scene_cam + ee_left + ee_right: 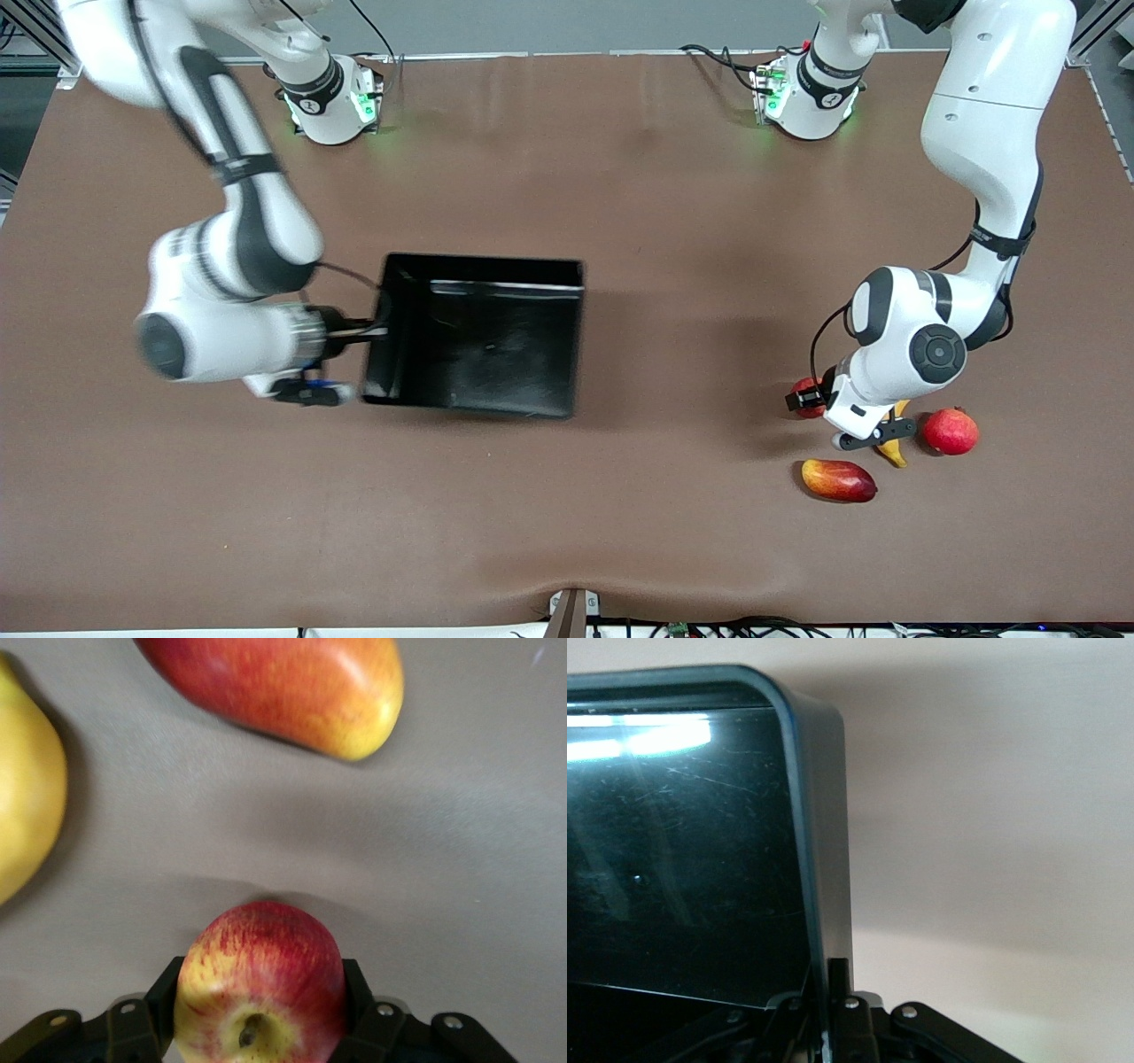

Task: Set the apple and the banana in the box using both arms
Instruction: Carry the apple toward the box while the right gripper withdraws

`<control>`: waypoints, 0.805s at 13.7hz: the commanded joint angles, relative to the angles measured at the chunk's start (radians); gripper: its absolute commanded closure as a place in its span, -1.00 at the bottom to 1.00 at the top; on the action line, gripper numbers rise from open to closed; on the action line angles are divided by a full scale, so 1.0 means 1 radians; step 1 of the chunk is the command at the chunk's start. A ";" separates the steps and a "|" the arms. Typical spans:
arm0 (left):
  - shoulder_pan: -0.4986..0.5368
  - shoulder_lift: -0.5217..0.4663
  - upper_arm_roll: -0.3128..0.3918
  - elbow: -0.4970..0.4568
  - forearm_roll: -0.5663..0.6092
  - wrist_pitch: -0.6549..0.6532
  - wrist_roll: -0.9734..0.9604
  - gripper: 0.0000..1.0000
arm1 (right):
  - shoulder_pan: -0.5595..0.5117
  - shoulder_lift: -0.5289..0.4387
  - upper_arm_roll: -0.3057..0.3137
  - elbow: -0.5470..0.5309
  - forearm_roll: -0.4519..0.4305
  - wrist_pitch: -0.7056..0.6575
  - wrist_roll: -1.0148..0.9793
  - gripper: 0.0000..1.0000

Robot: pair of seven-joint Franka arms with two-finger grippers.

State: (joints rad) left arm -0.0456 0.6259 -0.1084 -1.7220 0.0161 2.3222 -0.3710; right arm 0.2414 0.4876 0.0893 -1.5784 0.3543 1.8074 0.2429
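Brown counter (673, 221) lies under the box (567, 337), whose wall the right hand (828, 1028) pinches, moving the box while the left hand (261, 1028), clamped on the apple (261, 979) well apart from the box beside the banana (895, 450), lifts straight up.

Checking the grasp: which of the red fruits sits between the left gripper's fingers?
The apple, streaked red and yellow with a stem dimple, between the left gripper fingers. The mango and round red fruit lie free.
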 commanded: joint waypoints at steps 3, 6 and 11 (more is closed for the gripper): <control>-0.004 -0.181 -0.001 -0.016 -0.012 -0.182 -0.011 1.00 | 0.243 0.083 -0.020 -0.031 0.015 0.191 0.159 1.00; -0.002 -0.290 -0.059 -0.047 -0.013 -0.280 -0.041 1.00 | 0.308 0.094 -0.022 -0.080 -0.056 0.254 0.164 1.00; -0.002 -0.422 -0.216 -0.194 -0.015 -0.276 -0.207 1.00 | 0.285 0.089 -0.022 -0.052 -0.081 0.237 0.243 -1.00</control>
State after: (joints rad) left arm -0.0528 0.2639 -0.2721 -1.8290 0.0151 2.0345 -0.5083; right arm 0.5563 0.6072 0.0650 -1.6426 0.2883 2.0685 0.4566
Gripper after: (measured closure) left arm 0.273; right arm 0.740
